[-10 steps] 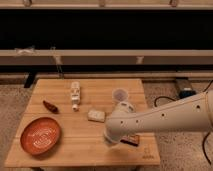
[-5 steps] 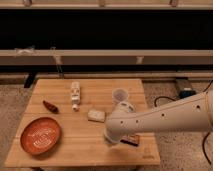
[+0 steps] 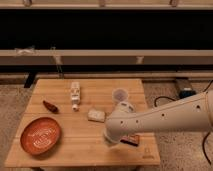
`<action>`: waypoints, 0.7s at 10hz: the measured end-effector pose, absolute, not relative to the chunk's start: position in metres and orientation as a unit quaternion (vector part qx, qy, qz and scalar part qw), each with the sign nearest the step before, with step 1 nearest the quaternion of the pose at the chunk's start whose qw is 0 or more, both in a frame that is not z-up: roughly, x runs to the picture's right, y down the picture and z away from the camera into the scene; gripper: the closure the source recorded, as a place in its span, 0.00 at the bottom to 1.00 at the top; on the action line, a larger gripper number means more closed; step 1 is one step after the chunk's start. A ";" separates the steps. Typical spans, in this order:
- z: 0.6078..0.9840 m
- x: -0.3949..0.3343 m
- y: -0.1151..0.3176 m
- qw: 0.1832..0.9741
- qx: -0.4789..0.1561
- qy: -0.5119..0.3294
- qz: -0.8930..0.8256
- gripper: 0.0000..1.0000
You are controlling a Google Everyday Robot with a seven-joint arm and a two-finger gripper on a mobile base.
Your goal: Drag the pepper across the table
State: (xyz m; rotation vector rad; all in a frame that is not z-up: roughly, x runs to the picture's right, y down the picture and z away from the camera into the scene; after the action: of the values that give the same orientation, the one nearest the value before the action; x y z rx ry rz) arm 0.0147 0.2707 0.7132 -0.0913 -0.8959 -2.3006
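The pepper (image 3: 50, 106) is small, dark red-brown and tapered, lying near the left edge of the light wooden table (image 3: 80, 145), just above the orange bowl (image 3: 40, 135). My white arm reaches in from the right, and the gripper (image 3: 111, 140) hangs low over the table's front right part, far to the right of the pepper.
A white bottle (image 3: 75, 94) lies at the table's middle back. A pale rectangular block (image 3: 96, 116) lies at the centre. A clear plastic cup (image 3: 119, 94) stands right of centre. A flat brown bar (image 3: 131, 139) lies under the arm near the front right.
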 end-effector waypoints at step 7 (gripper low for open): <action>0.716 0.018 0.270 0.325 -0.042 -0.342 -0.881 0.71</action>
State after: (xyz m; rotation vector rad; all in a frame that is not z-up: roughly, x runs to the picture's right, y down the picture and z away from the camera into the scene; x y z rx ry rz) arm 0.0179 0.2705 0.7159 -0.1097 -0.8973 -2.3095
